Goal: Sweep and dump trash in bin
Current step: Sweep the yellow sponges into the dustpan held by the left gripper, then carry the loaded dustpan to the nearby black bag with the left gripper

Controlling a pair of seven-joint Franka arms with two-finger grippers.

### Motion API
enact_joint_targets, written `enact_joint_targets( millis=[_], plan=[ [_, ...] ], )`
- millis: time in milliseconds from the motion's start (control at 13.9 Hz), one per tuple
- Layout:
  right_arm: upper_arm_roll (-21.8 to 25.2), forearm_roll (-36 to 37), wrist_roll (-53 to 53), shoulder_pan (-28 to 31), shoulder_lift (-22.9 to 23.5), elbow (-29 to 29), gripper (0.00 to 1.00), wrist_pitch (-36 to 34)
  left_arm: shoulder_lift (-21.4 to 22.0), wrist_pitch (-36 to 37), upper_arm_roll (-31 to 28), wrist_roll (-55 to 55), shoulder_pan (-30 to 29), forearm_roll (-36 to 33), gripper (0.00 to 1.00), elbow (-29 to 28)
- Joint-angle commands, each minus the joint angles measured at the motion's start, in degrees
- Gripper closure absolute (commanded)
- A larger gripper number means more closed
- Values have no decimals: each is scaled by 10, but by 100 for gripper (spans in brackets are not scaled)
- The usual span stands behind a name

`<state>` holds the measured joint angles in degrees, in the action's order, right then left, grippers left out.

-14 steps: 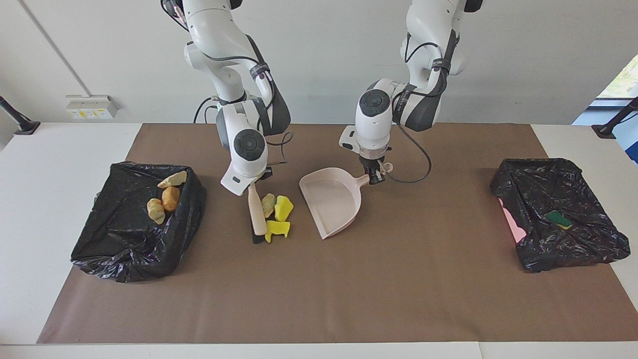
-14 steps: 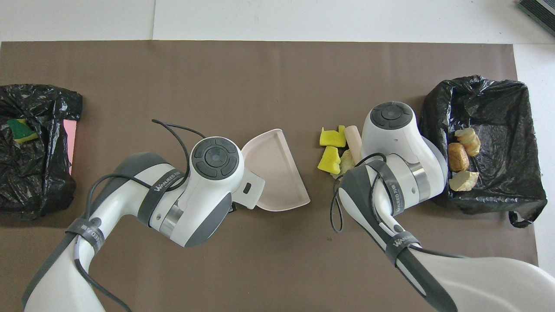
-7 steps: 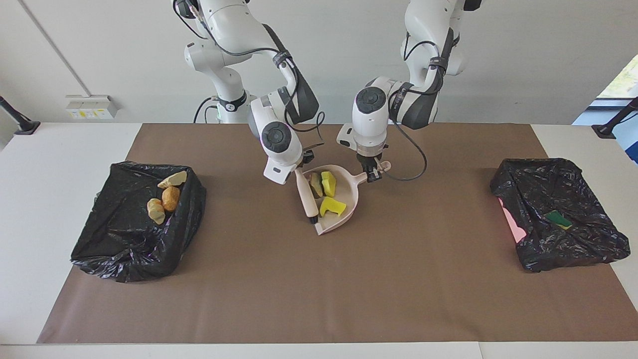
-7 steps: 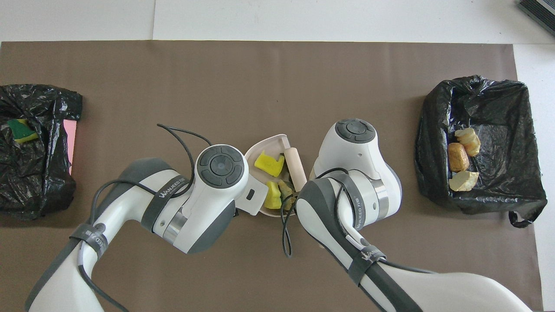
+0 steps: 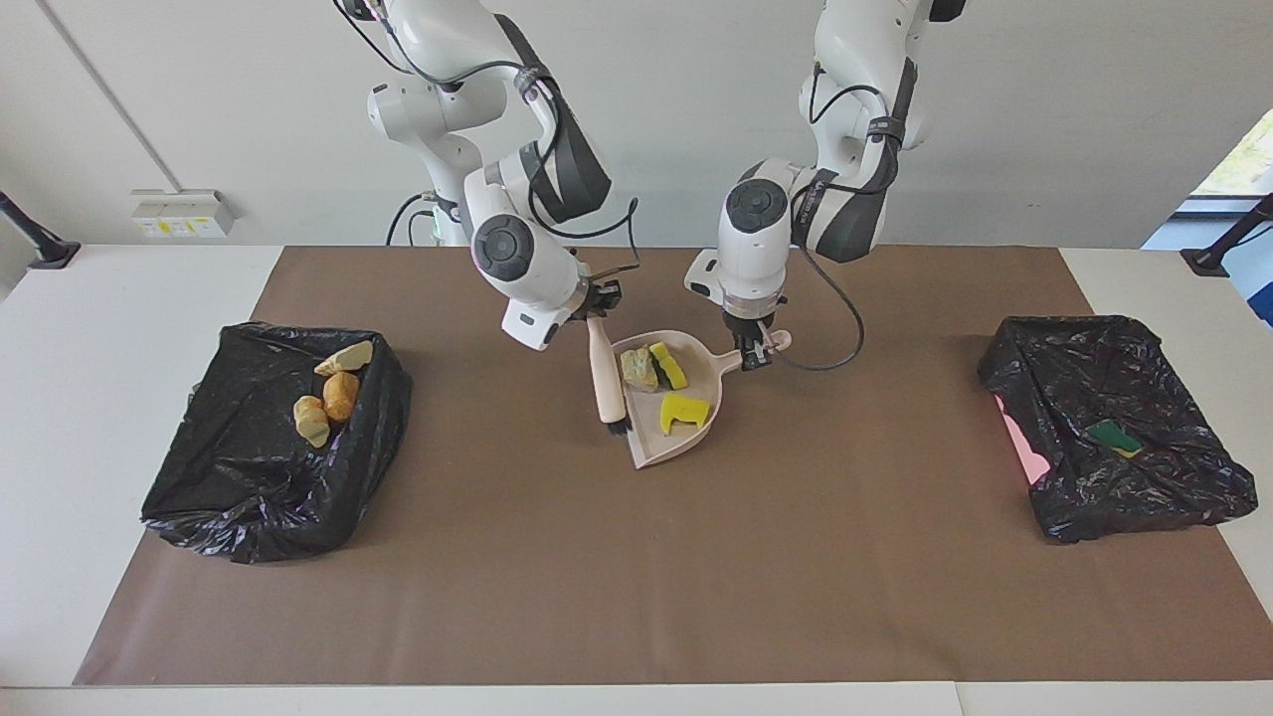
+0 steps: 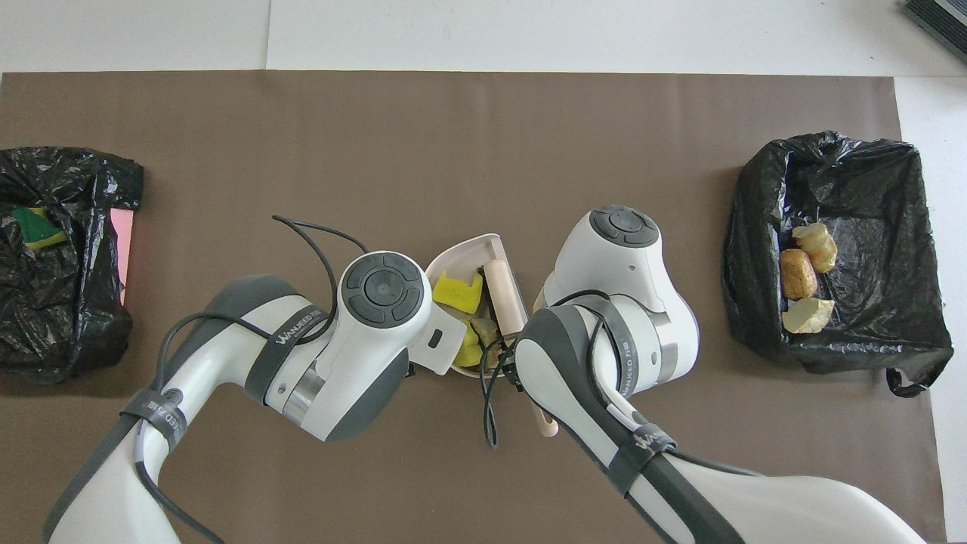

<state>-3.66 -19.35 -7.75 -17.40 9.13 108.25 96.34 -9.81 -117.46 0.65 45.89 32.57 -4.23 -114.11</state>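
Note:
A pink dustpan lies mid-table, its rim showing between the two wrists in the overhead view. In it lie two yellow scraps of trash and a paler chunk. My left gripper is shut on the pan's handle. My right gripper is shut on the top of a pink-handled brush, whose dark bristles sit at the pan's open side. Three tan-orange chunks lie in the black-lined bin at the right arm's end.
A second black-lined bin stands at the left arm's end and holds a green-and-yellow sponge piece. Brown paper covers the table. Both arms crowd over the dustpan.
My right gripper swept the brush and the scraps across the mat into the dustpan, then drew the brush back to the pan's open side. The pan's handle end has shifted slightly.

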Motion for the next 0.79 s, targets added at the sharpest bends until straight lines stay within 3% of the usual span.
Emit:
enact_joint_targets(
  millis=[0,144,359,575,718],
  plan=[
    [-5,63,-59,11,-68,15,100,-66,10,-15,1,57,-27,-10,100,-11],
    [-13,97,-146,-22,-107,56,100,-69,16,-10,2,95,-54,-10,100,0],
    [-14,62,-213,-81,-169,156,100,16,45,-3,1,170,-107,-8,100,13],
    [-14,23,-271,-154,-149,191,100,101,94,9,-3,296,-189,-2,100,16],
    [-14,6,-291,-189,-147,222,100,158,105,56,-5,343,-248,16,100,45]
  ],
)
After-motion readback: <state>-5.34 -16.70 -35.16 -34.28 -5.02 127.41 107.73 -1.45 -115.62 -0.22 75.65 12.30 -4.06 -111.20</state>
